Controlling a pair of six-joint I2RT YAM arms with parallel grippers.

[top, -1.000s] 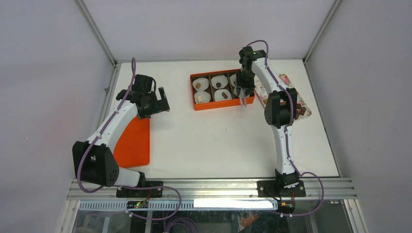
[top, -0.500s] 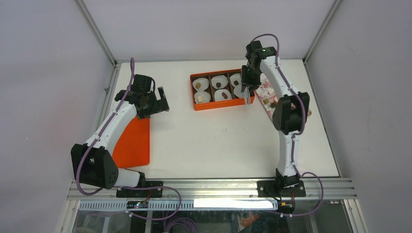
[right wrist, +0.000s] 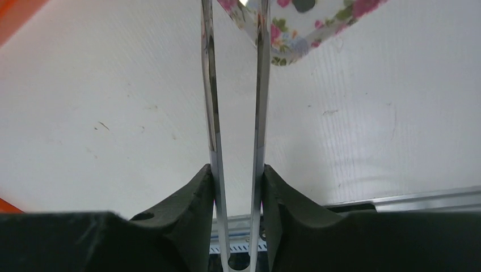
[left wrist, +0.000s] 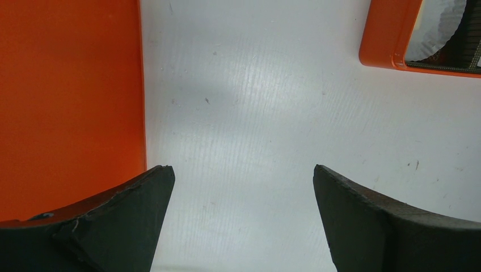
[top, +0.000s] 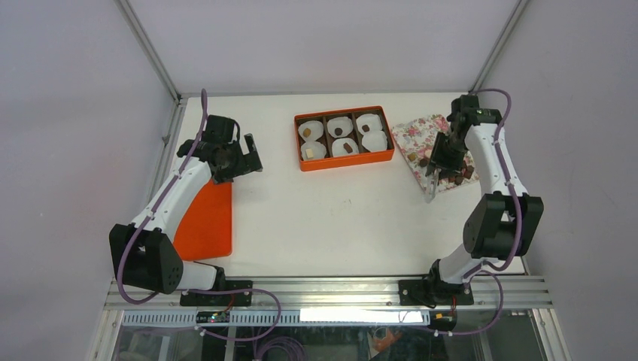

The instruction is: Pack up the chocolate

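Found a flat orange plastic lid (top: pixel 207 222) lying at the near left of the white bench (top: pixel 338 226), its long left edge close to the bench's left side. Saw the left end effector (top: pixel 247 156) hanging above the lid's far right corner, jaws spread wide: one finger over the lid's edge, the other over bare bench. Noted a broad open stretch of bench running from there across the middle to the right arm.

Found the right end effector (top: pixel 444 153) clamped on thin metal tweezers (right wrist: pixel 211 113), the blades slightly apart and reaching over the near left corner of a floral-patterned tray (top: pixel 417 134). Could not see the tips.

Saw tiny brown chocolate pieces (top: pixel 423 161) lying on that tray, near the bench's right edge. Further back, spotted more of them sitting in white fluted paper cups (top: pixel 374 141) inside an orange rectangular box (top: pixel 346 159), well apart from both arms and just short of the far edge.
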